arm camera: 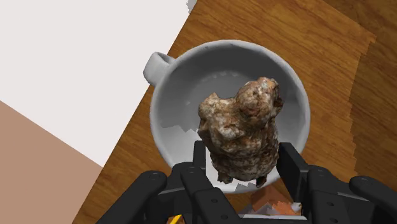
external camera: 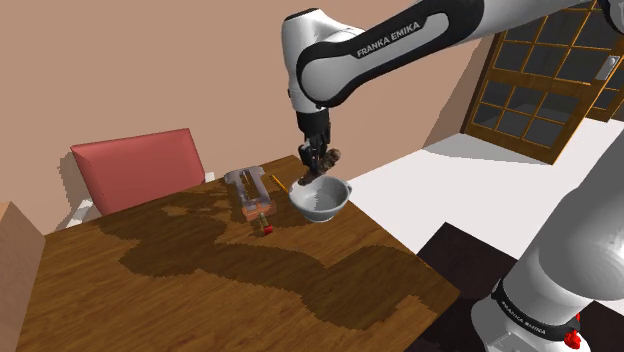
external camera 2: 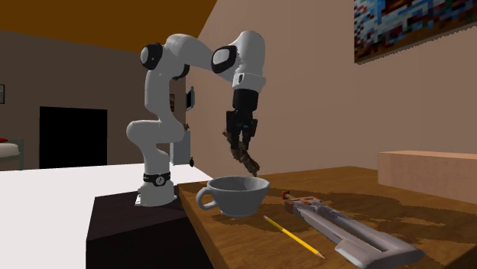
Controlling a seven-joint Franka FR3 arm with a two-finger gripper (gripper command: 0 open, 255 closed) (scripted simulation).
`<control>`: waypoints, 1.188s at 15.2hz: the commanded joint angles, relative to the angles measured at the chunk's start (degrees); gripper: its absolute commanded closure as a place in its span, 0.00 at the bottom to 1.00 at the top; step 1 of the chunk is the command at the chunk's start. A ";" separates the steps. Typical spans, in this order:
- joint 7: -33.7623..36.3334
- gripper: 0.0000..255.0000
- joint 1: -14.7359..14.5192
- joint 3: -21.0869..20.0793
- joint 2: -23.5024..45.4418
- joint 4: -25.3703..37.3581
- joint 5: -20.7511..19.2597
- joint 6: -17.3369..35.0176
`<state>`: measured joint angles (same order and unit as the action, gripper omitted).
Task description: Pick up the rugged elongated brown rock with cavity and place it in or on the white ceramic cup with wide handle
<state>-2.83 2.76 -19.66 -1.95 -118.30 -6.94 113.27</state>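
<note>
A: What is hidden or hard to read?

B: The lower end of the rock [arm camera: 242, 130]. In the wrist view it sinks between the two black fingers of the gripper [arm camera: 245, 159], so that part is covered. Close under the fingers an orange patch [arm camera: 275, 207] peeks out, cut off, and I can't tell what it is. In the shoulder view a small red-and-green thing [external camera: 265, 225] on the table [external camera: 200, 280] is too small to name.

A: And the claw?

B: Clamped on the rock, one finger on each side.

A: Counts?

B: One brown, knobbly rock. One pale grey-white cup [arm camera: 184, 95]. One yellow pencil [external camera 2: 294, 235]. One long grey tool [external camera 2: 344, 229] (blade-like, lying flat). One red chair [external camera: 140, 165] at the table's far edge. One tan box [external camera 2: 428, 172], cut off by the second exterior view's right side.

A: What is in the cup?

B: The cup stands upright near the table edge that faces the stand, its handle turned out toward that edge. The rock hangs over the opening, above the rim. The second exterior view shows a gap — it touches neither rim nor wall. Around the rock, the cup's inside shows plain grey. The pencil and the tool lie on the wood near the cup, apart from it.
</note>
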 commanded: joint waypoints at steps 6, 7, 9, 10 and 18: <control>-1.24 1.00 1.02 1.05 1.53 -2.53 -0.97 4.17; -1.06 1.00 1.02 1.05 1.84 -2.98 -1.14 4.90; -0.68 1.00 1.01 1.04 2.51 -3.83 -1.50 6.35; -0.48 1.00 1.01 1.04 2.86 -4.23 -1.69 7.07; 0.70 1.00 0.98 1.09 4.96 -6.20 -2.88 10.92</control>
<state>-2.10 3.71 -18.61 2.78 -124.42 -9.79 123.97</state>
